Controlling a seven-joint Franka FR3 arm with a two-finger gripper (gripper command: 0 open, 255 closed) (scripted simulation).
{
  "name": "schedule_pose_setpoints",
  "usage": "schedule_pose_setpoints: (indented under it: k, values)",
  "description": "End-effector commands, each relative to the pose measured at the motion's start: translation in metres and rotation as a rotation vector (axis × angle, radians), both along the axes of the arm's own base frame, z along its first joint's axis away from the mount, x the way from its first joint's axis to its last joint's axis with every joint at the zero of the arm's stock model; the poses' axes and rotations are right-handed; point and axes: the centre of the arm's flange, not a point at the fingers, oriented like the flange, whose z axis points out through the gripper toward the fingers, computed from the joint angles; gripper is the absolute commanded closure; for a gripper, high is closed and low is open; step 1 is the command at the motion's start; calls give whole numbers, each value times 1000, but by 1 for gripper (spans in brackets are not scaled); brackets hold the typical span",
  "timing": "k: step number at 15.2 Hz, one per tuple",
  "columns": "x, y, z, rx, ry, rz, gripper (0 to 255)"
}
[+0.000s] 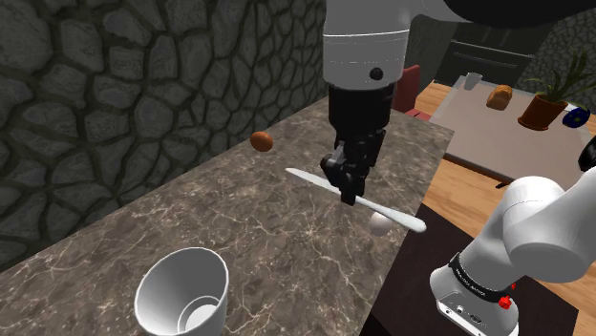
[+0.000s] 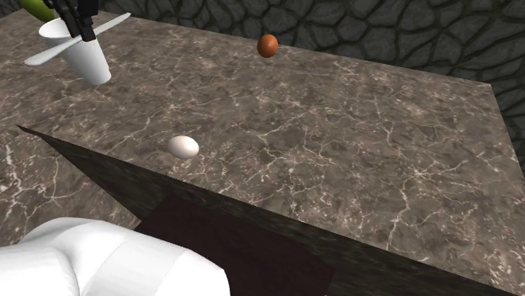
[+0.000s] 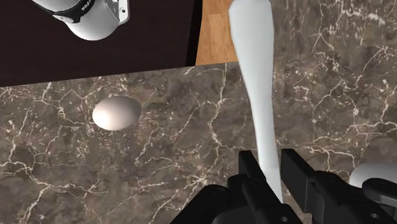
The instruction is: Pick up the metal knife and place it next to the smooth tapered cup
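Aloft, white knife (image 3: 257,76) crosswise in the gripper (image 3: 270,167).

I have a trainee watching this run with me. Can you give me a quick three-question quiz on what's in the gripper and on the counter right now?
1. True or false: the gripper is shut on the knife.
2. Multiple choice: the cup is A) upright with its open end up, B) lying on its side, C) upside down.
3. Short answer: besides the cup, how many things rest on the counter, and what are they?

Key
1. True.
2. A.
3. Three: a white egg, a brown egg and a green fruit-like thing.
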Motion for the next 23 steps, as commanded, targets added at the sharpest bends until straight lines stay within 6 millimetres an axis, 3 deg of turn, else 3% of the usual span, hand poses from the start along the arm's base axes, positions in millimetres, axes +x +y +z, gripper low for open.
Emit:
schedule_pose_setpoints:
  k: [1, 23]
  values:
    - [-18, 22, 0, 0, 0, -1, 255]
    - [-21, 25, -111, 0, 0, -1, 255]
